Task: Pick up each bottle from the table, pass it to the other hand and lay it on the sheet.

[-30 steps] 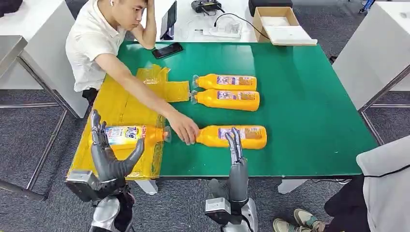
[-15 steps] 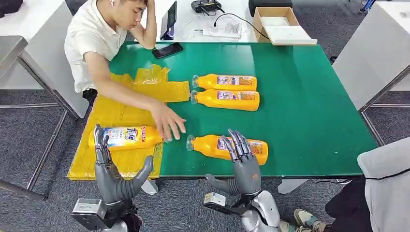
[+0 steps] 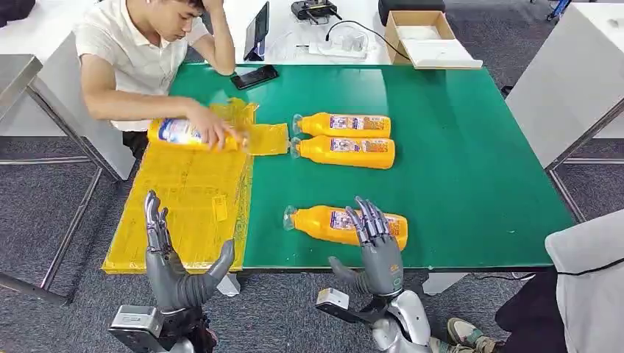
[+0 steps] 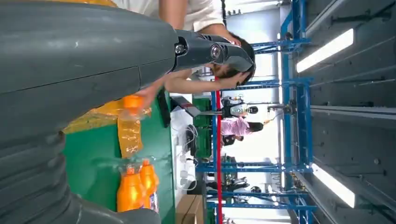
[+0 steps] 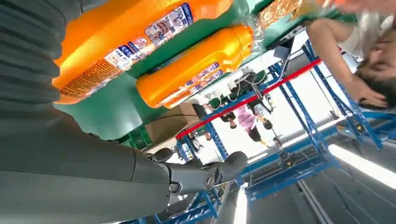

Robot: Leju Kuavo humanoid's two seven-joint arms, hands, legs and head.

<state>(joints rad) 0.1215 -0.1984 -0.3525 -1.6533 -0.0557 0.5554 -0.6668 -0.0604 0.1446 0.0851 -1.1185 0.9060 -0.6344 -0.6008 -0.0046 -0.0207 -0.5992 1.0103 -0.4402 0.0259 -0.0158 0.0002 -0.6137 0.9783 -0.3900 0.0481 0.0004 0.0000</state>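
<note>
Orange bottle (image 3: 332, 223) lies just under the right robot hand (image 3: 378, 250), fingers spread, empty.

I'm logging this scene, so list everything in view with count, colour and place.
bottles: four, orange; one near the front edge, two side by side mid-table, one under the person's hand at the sheet's far end
sheet: one, yellow, table's left side
table: one, green top
phone: one, black, far edge
cardboard box: one, brown, white table behind
person: one, white shirt, seated far left
left hand: grey, open, before the sheet
right hand: grey, open, at the nearest bottle
</note>
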